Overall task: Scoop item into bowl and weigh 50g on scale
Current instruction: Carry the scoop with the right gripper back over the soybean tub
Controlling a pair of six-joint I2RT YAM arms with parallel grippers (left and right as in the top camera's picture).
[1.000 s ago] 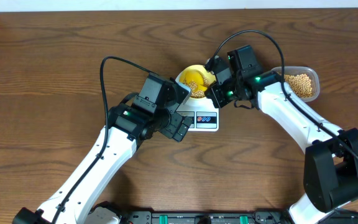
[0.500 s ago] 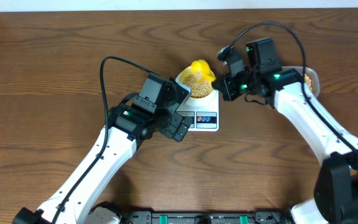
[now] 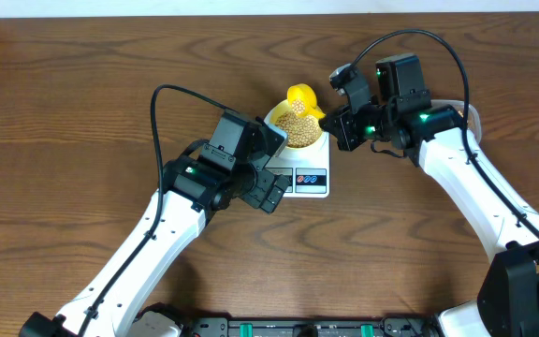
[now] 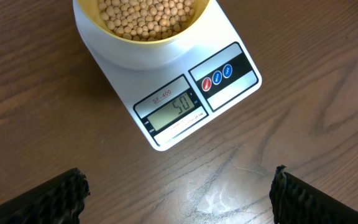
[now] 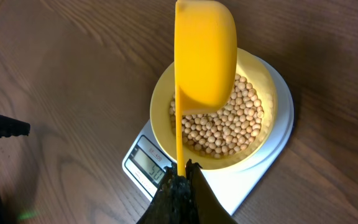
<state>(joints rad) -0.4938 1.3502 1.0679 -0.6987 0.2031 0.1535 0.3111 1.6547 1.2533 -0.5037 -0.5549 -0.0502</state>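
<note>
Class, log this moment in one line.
left gripper: open | right gripper: shut on scoop over bowl | beans in bowl on scale | display: 50

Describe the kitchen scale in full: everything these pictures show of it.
The scale is a white, plastic-looking rectangle lying flat on the wooden table. Near its front edge, a grey LCD display reads 50 under an SF-400 label. Beside that is a black panel with a red button and two blue buttons. A pale yellow bowl of soybeans sits on its round platform. Nothing else touches it.
</note>
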